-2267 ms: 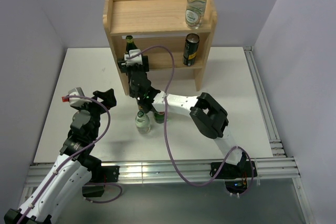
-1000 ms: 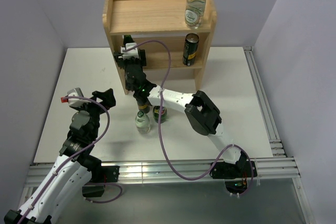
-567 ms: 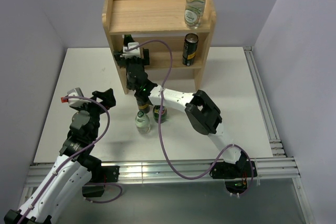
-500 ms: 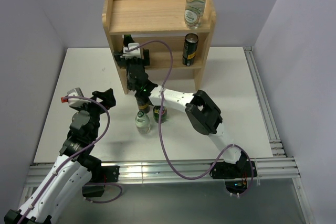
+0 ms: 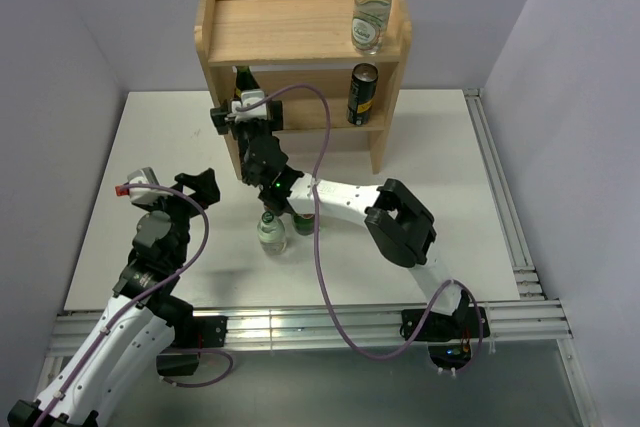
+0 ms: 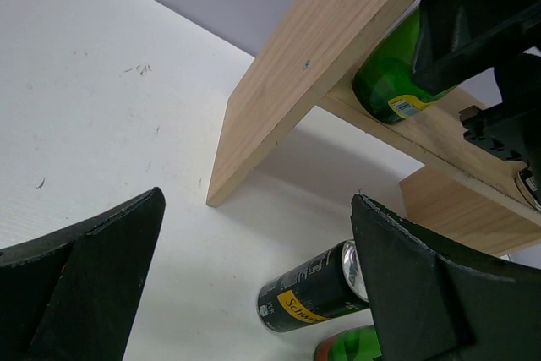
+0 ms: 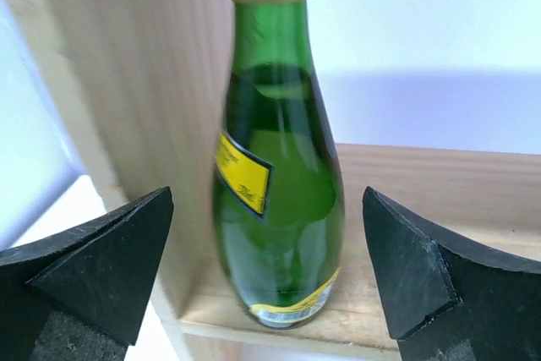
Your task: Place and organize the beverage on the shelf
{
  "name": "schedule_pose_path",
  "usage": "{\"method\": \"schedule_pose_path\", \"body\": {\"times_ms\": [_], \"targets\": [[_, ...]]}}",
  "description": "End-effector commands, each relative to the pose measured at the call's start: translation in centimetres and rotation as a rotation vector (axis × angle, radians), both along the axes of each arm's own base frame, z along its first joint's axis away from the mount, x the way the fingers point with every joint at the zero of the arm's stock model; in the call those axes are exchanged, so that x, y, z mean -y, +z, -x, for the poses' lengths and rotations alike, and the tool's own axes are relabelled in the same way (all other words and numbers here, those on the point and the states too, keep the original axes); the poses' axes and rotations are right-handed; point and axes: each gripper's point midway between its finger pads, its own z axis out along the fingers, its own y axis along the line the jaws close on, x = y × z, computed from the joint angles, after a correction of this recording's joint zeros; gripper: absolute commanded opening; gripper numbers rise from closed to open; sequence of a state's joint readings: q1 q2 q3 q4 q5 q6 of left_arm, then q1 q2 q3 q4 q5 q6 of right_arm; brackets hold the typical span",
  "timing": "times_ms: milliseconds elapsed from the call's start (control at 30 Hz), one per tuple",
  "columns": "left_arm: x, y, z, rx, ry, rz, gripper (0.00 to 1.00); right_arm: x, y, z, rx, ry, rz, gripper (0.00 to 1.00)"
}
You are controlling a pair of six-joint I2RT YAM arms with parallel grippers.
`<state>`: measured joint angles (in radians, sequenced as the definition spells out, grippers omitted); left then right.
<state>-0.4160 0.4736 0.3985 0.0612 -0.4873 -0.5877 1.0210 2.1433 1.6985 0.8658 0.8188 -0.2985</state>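
Note:
The wooden shelf (image 5: 300, 32) stands at the back of the table. A clear bottle (image 5: 371, 7) stands on its top board at the right. A dark can (image 5: 363, 94) stands on the lower board at the right. A dark green bottle (image 5: 243, 75) stands on the lower board against the left panel, and it also shows in the right wrist view (image 7: 279, 183). My right gripper (image 5: 243, 112) is open in front of it, fingers either side and apart from the glass. My left gripper (image 5: 185, 187) is open and empty. On the table are a clear bottle (image 5: 269, 230), a can (image 6: 317, 289) and a green can (image 6: 347, 346).
The right arm (image 5: 345, 202) stretches over the table's drinks and partly hides the can and green can from above. The shelf's left side panel (image 6: 330, 65) stands just left of my right gripper. A metal rail (image 5: 500, 197) runs along the table's right edge.
My right gripper carried the dark green bottle into the lower tier's left corner, opened and let it go, then drew back slightly. The left arm has not moved.

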Motion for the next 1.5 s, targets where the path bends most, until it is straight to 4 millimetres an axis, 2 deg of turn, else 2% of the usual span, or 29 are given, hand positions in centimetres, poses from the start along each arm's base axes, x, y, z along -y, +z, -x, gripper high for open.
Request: {"method": "schedule_pose_path", "body": {"times_ms": [0,133,200,233,267,300,333,400,433,467,500,567,600,633,700,767,800,867,900,967,1200,1300,1467], "targets": [[-0.3,1.1,0.2,0.028,0.012,-0.001,0.99,1.2,4.8,1.5,0.070,-0.006,-0.091,1.00],[-0.3,1.0,0.4,0.031,0.010,0.001,0.99,1.3,4.6,1.9,0.062,-0.009,-0.086,1.00],[-0.3,1.0,0.3,0.028,0.010,-0.001,0.99,1.8,5.3,2.9,0.066,-0.022,-0.099,1.00],[-0.3,0.9,0.3,0.026,0.010,-0.002,0.99,2.0,4.7,3.4,0.057,-0.025,-0.083,1.00],[-0.3,1.0,0.3,0.029,0.010,0.001,0.99,2.4,5.0,4.1,0.064,-0.029,-0.096,1.00],[-0.3,0.9,0.3,0.027,0.010,0.000,0.99,2.8,6.3,5.5,0.078,-0.022,-0.111,1.00],[-0.3,1.0,0.3,0.030,0.007,0.001,0.99,3.2,5.2,6.2,0.061,-0.030,-0.087,1.00],[-0.2,1.0,0.3,0.030,0.005,0.003,0.99,4.3,7.1,8.8,0.082,-0.013,-0.127,1.00],[-0.2,1.0,0.3,0.030,0.005,0.003,0.99,4.8,5.9,9.5,0.059,-0.024,-0.105,1.00],[-0.2,0.9,0.3,0.029,0.002,0.002,0.99,5.2,5.9,10.3,0.050,-0.025,-0.112,1.00],[-0.1,0.9,0.3,0.029,0.002,0.002,0.99,5.9,7.1,11.8,0.044,-0.012,-0.150,1.00],[-0.1,0.9,0.3,0.029,0.001,0.002,0.99,6.9,5.2,13.1,-0.007,-0.023,-0.121,1.00],[-0.1,1.0,0.2,0.032,0.001,0.005,0.99,7.8,6.0,14.0,-0.015,-0.013,-0.170,1.00],[-0.1,1.0,0.2,0.032,0.001,0.005,0.99,7.9,4.6,15.0,-0.041,0.001,-0.152,1.00],[-0.1,0.9,0.3,0.029,-0.002,0.004,0.99,9.2,3.8,16.2,-0.096,-0.005,-0.197,1.00],[-0.1,0.9,0.3,0.029,-0.001,0.002,0.99,10.0,0.6,17.3,-0.163,-0.017,-0.144,1.00],[0.0,0.9,0.3,0.027,-0.002,0.003,0.99,10.4,0.5,17.8,-0.188,0.003,-0.235,1.00],[0.0,0.9,0.2,0.029,-0.004,0.004,0.99,10.9,-3.4,18.4,-0.256,0.009,-0.189,1.00],[0.0,0.8,0.2,0.026,-0.005,0.004,0.99,11.0,-3.9,18.6,-0.277,0.021,-0.264,1.00],[0.1,0.7,0.1,0.022,-0.007,0.002,0.99,11.5,-6.8,18.5,-0.321,0.016,-0.219,1.00],[0.1,0.4,0.1,0.014,-0.007,-0.001,0.99,10.6,-13.6,17.7,-0.447,0.051,-0.216,1.00],[0.0,0.5,0.2,0.016,-0.002,0.000,0.99,10.2,-15.5,17.4,-0.472,0.052,-0.201,1.00],[0.0,0.3,0.1,0.012,-0.004,-0.002,0.99,10.0,-17.2,16.9,-0.493,0.030,-0.188,1.00]]}}
